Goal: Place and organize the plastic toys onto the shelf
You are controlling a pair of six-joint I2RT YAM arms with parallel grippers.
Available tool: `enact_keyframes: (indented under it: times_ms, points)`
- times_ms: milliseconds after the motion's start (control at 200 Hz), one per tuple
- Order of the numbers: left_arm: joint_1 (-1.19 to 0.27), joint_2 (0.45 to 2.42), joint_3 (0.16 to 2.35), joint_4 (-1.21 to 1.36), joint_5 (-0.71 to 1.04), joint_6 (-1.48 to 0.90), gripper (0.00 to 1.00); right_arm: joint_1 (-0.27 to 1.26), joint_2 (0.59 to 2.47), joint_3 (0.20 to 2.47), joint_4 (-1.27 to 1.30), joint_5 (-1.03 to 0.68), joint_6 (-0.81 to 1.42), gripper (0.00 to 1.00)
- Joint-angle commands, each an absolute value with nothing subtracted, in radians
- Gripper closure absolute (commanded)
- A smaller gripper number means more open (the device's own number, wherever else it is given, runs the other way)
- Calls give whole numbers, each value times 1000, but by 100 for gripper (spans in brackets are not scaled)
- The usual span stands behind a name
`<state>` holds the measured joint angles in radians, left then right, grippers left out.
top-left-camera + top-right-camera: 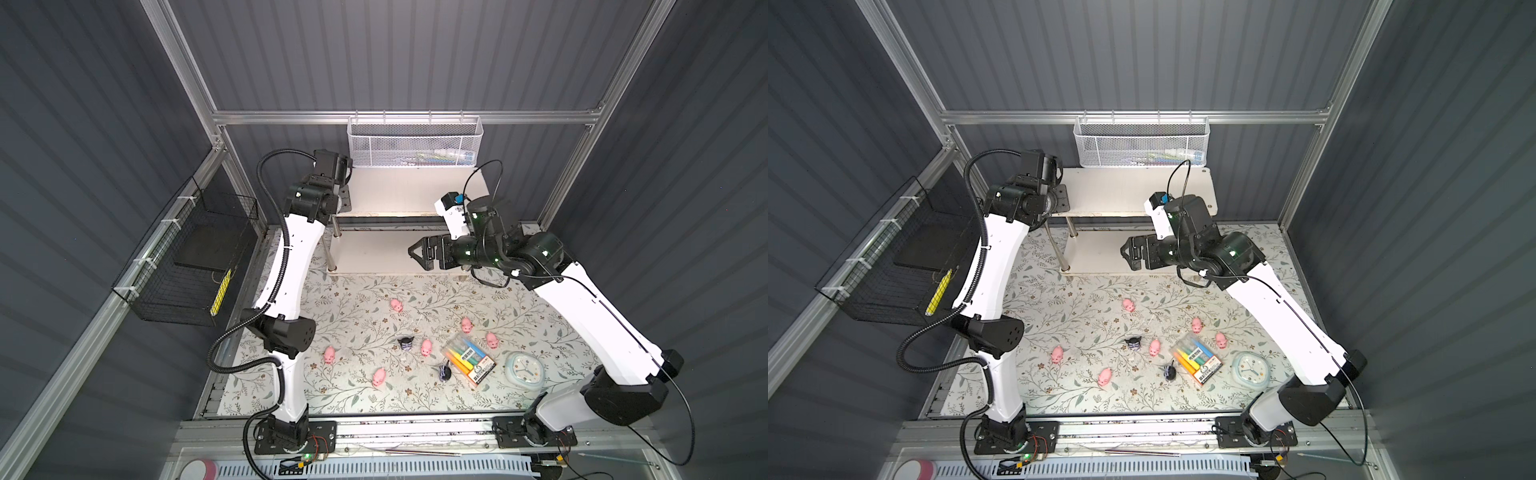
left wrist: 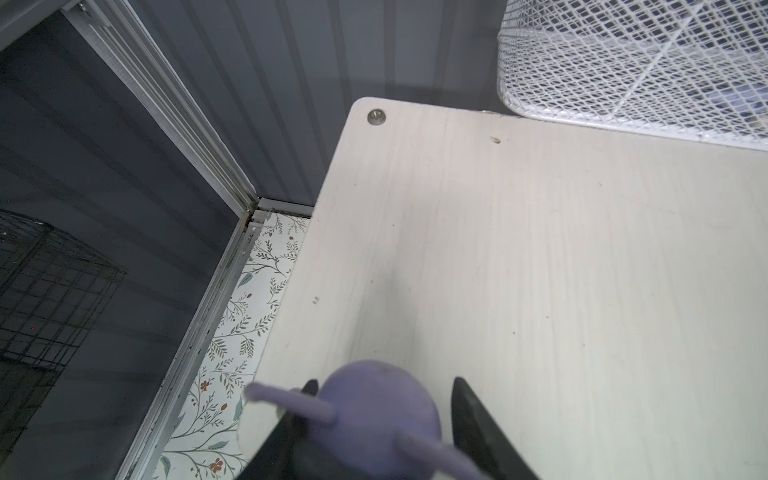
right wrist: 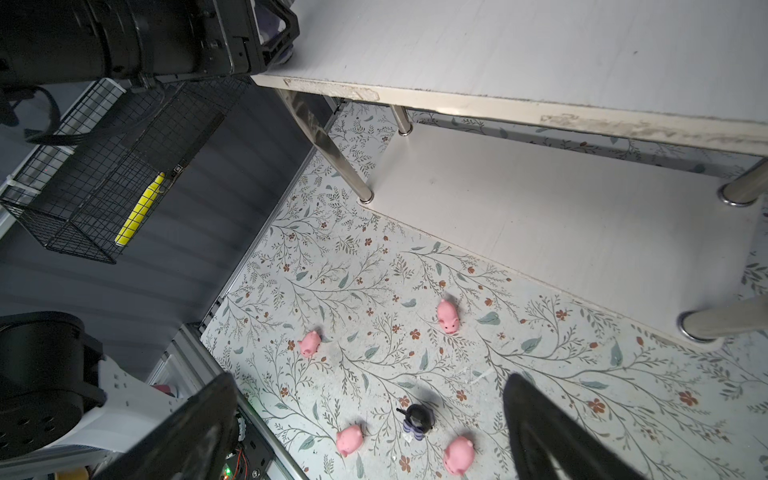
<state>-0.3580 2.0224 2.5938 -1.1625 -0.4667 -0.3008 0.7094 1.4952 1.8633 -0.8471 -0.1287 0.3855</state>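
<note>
Left gripper (image 2: 384,384) jaws part open round purple figurine (image 2: 374,411), gap beside one finger, so grip looks loose. Toy sits at corner of shelf (image 2: 540,249) top board, likely leaving room for others. Right gripper (image 1: 417,252) jaws wide, empty. Pink pigs (image 1: 396,305) wait on table.

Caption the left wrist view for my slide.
Purple figurine between the open jaws of the left gripper, at a top-board corner of the shelf, white mesh basket beyond.
</note>
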Motion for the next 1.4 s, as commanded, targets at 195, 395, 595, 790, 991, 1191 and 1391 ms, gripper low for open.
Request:
enact_keyframes:
  times_ms: [195, 395, 595, 790, 991, 1191, 1391]
  points:
    - [-350, 2008, 2576, -1143, -467, -281, 45, 703, 1481, 1853, -832, -141, 393, 1]
    - [-350, 2002, 2571, -1137, -475, -273, 41, 701, 1484, 1855, -834, -143, 395, 1]
    - [-350, 1997, 2566, -1134, -476, -265, 32, 701, 1486, 1859, -836, -146, 398, 1]
    - [-350, 1983, 2557, -1119, -474, -255, 28, 701, 1488, 1862, -838, -147, 403, 1]
    - [-350, 1971, 2553, -1112, -472, -249, 26, 701, 1487, 1864, -839, -147, 406, 1]
    - [-350, 1949, 2535, -1102, -477, -246, 24, 701, 1480, 1863, -839, -149, 406, 1]
    - [-350, 1923, 2530, -1106, -485, -242, 23, 701, 1469, 1862, -847, -140, 401, 1]
